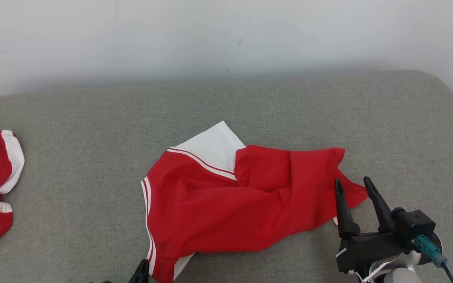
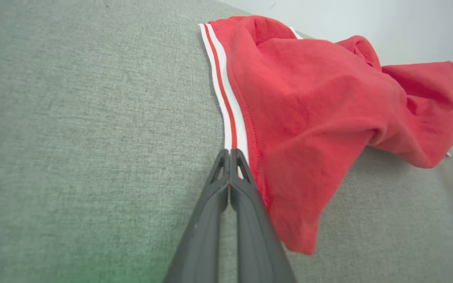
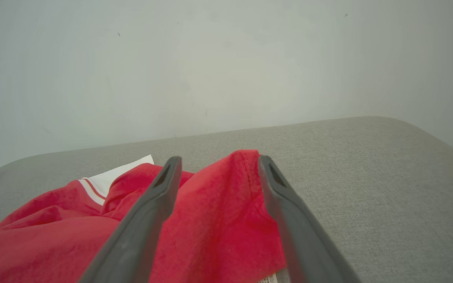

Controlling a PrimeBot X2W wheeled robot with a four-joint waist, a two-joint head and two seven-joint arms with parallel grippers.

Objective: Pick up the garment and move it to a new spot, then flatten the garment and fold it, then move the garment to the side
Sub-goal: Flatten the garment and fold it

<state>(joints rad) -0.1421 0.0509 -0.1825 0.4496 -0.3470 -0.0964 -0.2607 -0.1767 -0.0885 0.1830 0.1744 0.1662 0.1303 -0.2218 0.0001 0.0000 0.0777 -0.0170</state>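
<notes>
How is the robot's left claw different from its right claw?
The left gripper has its fingers pressed together; the right gripper has its fingers spread wide. The left gripper pinches the striped edge of the red garment; the right gripper holds nothing and is poised over the garment's other end. Both have long dark fingers, and both are at the same garment.

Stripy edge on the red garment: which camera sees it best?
The left wrist view: the stripy edge runs long and close, down to the shut left gripper. The head view shows that edge small; the right wrist view catches a short stripe beside white cloth.
</notes>
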